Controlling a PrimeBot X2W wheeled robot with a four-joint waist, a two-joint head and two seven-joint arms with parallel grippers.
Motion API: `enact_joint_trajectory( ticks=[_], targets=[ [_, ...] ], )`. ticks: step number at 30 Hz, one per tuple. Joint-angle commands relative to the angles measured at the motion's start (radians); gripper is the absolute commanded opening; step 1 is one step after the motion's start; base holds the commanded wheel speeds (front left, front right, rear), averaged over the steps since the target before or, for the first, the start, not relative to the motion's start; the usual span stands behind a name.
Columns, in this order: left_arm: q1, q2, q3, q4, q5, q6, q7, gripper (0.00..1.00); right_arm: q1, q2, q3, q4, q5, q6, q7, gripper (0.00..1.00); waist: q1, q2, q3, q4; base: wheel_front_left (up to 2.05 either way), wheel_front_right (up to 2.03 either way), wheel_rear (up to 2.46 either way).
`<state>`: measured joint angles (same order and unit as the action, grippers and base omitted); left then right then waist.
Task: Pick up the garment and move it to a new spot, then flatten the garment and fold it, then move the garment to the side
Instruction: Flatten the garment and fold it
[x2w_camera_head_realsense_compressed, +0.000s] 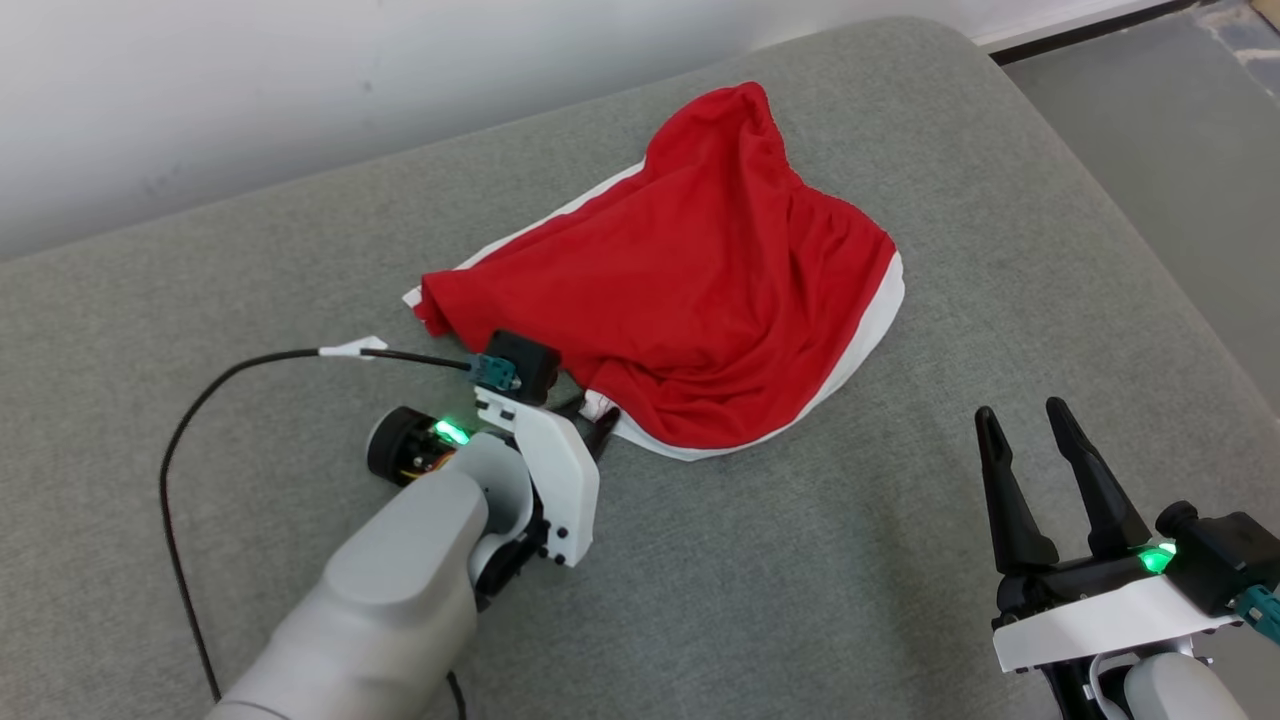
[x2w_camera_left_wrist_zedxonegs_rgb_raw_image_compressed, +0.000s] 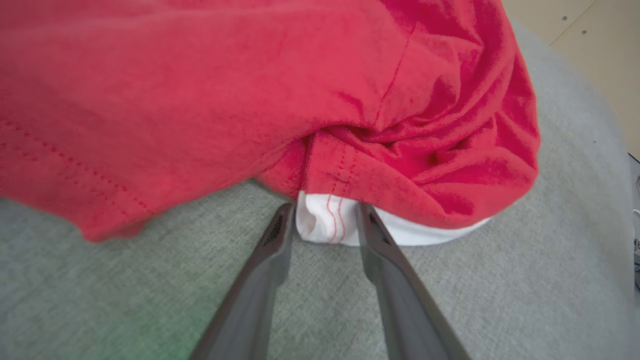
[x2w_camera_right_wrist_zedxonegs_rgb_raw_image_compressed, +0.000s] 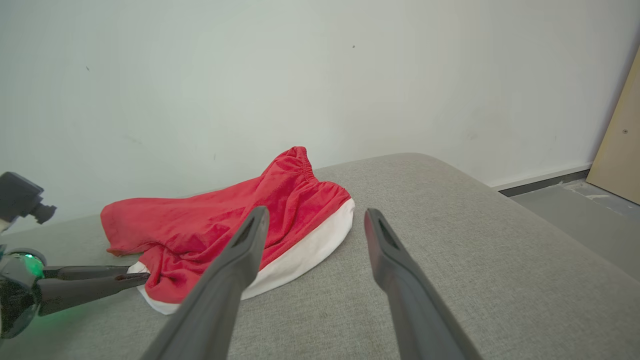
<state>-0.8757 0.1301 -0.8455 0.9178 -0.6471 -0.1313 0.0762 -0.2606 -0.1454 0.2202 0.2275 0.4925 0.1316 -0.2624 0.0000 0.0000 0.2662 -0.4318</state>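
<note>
Garment (x2w_camera_head_realsense_compressed: 700, 290), soft, light red cloth with a white hem (x2w_camera_left_wrist_zedxonegs_rgb_raw_image_compressed: 320, 229), lies crumpled on the grey cushion (x2w_camera_head_realsense_compressed: 800, 580); the left end effector (x2w_camera_left_wrist_zedxonegs_rgb_raw_image_compressed: 326, 207) straddles that hem, likely a sound hold, though I cannot tell whether it pinches, while the right end effector (x2w_camera_head_realsense_compressed: 1020, 408) hangs open, apart.

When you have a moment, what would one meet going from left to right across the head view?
black cable → left gripper → red garment → right gripper
</note>
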Motion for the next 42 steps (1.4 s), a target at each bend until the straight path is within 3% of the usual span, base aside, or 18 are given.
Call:
enact_joint_trajectory(
  ticks=[1,9,18,25,37,42],
  targets=[
    [0.003,0.002,-0.016,0.006,-0.013,0.002,-0.009,0.0,-0.007,0.002,-0.006,0.005,-0.008,-0.002,-0.003,1.0,0.0,0.0,-0.004,0.006,0.0,0.0,0.0],
    [0.019,0.009,-0.082,-0.013,-0.102,0.002,-0.1,0.0,0.018,-0.014,-0.028,0.012,-0.02,-0.002,-0.003,1.0,0.0,0.0,-0.069,0.091,0.0,0.0,0.0],
    [0.131,0.042,-0.071,-0.039,-0.13,0.02,-0.26,0.0,0.061,-0.042,-0.052,0.022,-0.022,-0.002,-0.003,1.0,0.0,0.0,-0.157,0.233,0.0,0.0,0.0],
    [0.263,0.097,-0.024,-0.117,-0.166,0.087,-0.312,0.0,0.087,-0.046,-0.055,0.019,-0.022,-0.002,0.011,1.0,0.0,0.0,-0.174,0.291,0.0,0.0,0.0],
    [0.492,0.232,0.081,-0.363,-0.201,0.257,-0.338,0.0,0.122,-0.043,-0.065,0.013,-0.029,-0.002,0.04,1.0,0.0,0.0,-0.184,0.327,0.0,0.0,0.0],
    [0.552,0.253,0.102,-0.429,-0.211,0.288,-0.34,0.0,0.129,-0.042,-0.062,0.009,-0.03,-0.002,0.048,1.0,0.0,0.0,-0.188,0.335,0.0,0.0,0.0]
  ],
)
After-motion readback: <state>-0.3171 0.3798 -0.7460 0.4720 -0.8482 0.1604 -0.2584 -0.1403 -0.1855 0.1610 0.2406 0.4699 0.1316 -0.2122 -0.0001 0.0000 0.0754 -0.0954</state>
